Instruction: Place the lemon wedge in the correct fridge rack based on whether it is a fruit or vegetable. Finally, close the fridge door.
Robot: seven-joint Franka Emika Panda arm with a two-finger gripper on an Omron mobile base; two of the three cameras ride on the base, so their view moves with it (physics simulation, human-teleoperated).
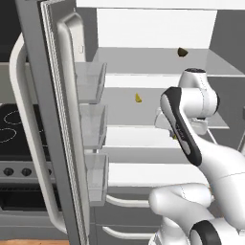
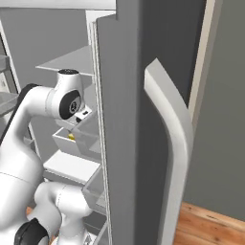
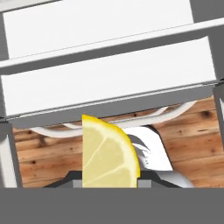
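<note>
Hand view: lemon wedge [image 3: 109,153] large at the bottom centre, pinched between the gripper [image 3: 111,183] fingers, cut face toward the camera.
Fingers: nearly closed, clamped on the wedge.
Wedge position: in front of the open fridge, near the middle of the fridge rack [image 1: 143,103], below its level; yellow speck visible at the hand [image 2: 71,137].
On rack: second small yellow piece [image 1: 138,98].
Upper shelf: dark brown lump [image 1: 182,52].
Fridge door [image 1: 52,119]: swung open at left, clear bins on its inner side.

The open fridge door [image 2: 129,119] stands beside the white arm [image 2: 43,103].
</note>
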